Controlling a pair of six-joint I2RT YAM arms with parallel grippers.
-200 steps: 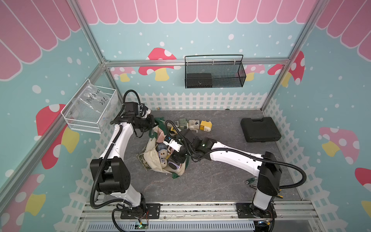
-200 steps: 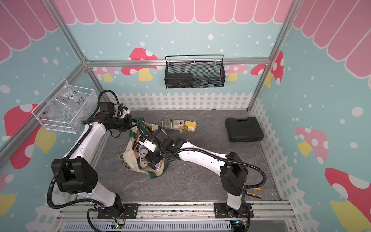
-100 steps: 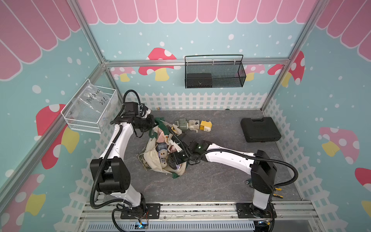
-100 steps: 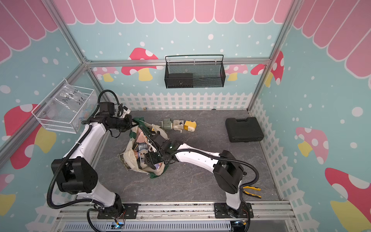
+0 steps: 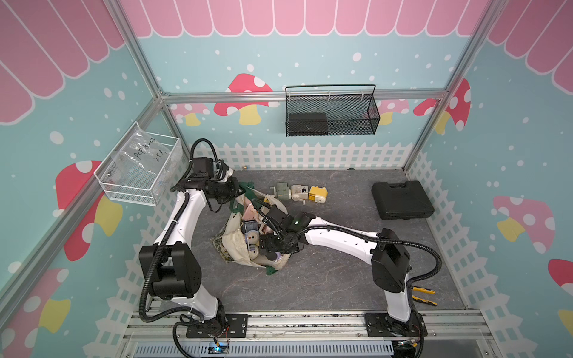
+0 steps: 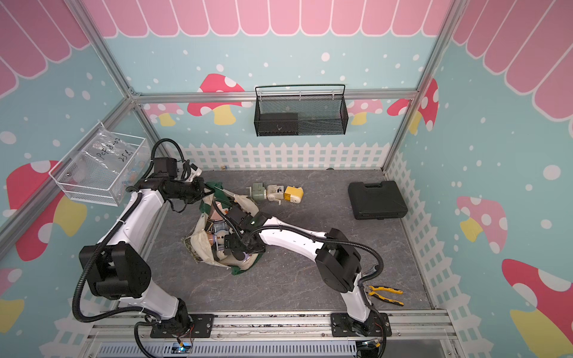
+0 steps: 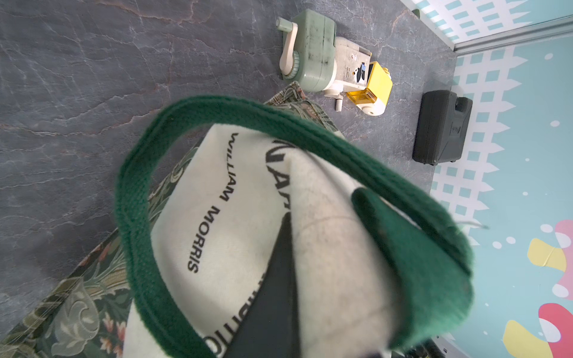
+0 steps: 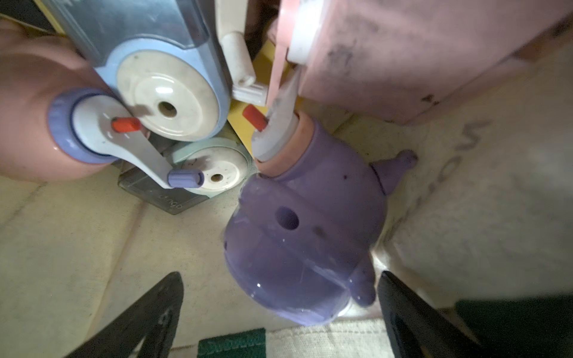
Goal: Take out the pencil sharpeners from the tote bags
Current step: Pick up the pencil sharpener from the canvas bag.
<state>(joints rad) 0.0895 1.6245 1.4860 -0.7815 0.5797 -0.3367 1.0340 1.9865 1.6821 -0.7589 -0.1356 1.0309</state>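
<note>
- Right wrist view: the right hand (image 8: 279,276) is spread wide inside the tote bag (image 8: 77,248). One finger stands on each side of the near end of a purple sharpener (image 8: 304,235) (rounded, with small ears). I cannot tell whether either finger touches it.
- Crowded just beyond it are a blue sharpener (image 8: 148,46), a pink sharpener (image 8: 403,52), a mint sharpener (image 8: 214,164), and a rounded pink one with a lilac crank knob (image 8: 185,179).
- In both top views the left hand (image 5: 235,189) is pinched shut on the bag's cream cloth, right by the dark green handle (image 7: 133,217).
- The bag lies on the grey counter (image 5: 325,279) between the two arms, its mouth open and several sharpeners showing inside.
- Just behind the bag, three stand out on the counter in a touching row: a green sharpener (image 5: 282,191), a cream sharpener (image 5: 299,193) and a yellow sharpener (image 5: 317,194).
- A black case (image 5: 401,200) sits well apart on the right side, and the yellow-handled pliers (image 6: 384,294) lie by the right arm's base.
</note>
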